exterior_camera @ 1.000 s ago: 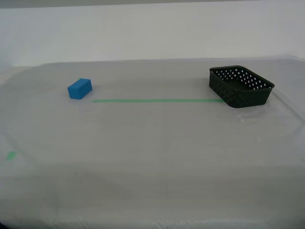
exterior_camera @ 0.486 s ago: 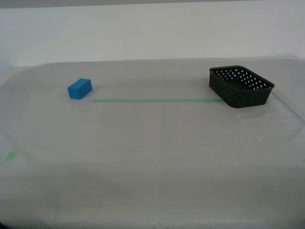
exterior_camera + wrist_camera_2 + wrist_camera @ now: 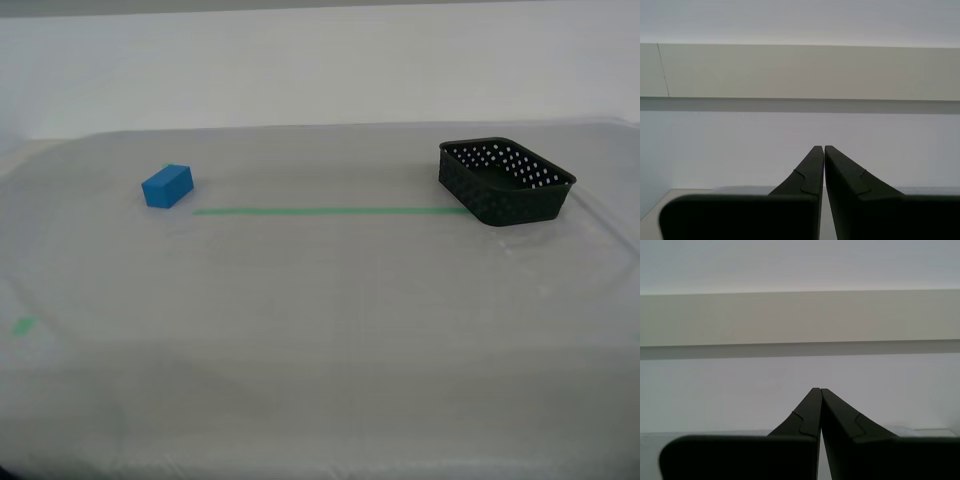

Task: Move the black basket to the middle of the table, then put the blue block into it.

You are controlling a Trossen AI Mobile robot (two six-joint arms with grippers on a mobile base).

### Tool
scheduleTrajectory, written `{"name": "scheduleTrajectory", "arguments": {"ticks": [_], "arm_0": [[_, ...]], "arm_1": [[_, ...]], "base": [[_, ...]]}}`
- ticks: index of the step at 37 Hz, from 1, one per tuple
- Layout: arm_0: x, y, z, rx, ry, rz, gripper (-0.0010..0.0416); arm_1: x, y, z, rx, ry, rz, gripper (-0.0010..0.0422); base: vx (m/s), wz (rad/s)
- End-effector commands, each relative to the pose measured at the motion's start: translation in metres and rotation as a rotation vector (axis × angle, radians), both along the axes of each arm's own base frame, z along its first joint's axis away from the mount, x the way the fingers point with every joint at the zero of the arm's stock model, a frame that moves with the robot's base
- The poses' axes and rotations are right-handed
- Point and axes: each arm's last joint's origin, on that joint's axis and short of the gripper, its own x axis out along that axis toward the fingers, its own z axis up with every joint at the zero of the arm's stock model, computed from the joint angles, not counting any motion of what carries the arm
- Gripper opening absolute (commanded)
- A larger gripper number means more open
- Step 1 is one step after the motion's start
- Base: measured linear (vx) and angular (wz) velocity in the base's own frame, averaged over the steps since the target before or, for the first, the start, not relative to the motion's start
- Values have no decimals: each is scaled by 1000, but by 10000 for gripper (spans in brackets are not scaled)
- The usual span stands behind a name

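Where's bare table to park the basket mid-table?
Bare table runs along and in front of the green tape line, between the blue block at the exterior view's left and the black basket at its right. The strip behind the line is bare too. Nothing is crowded; only the basket's corner sits on the line's end.

Table (sheeted): blue block, black basket.
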Motion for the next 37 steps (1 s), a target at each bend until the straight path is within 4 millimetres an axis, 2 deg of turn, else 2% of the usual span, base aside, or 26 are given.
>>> {"name": "scheduleTrajectory", "arguments": {"ticks": [1, 37], "arm_0": [[0, 0, 0, -1, -2, 3, 1], [0, 0, -4, 0, 48, 3, 0]], "arm_1": [[0, 0, 1, 2, -5, 1, 0], [0, 0, 1, 2, -5, 1, 0]], "base": [[0, 0], [0, 0]]}}
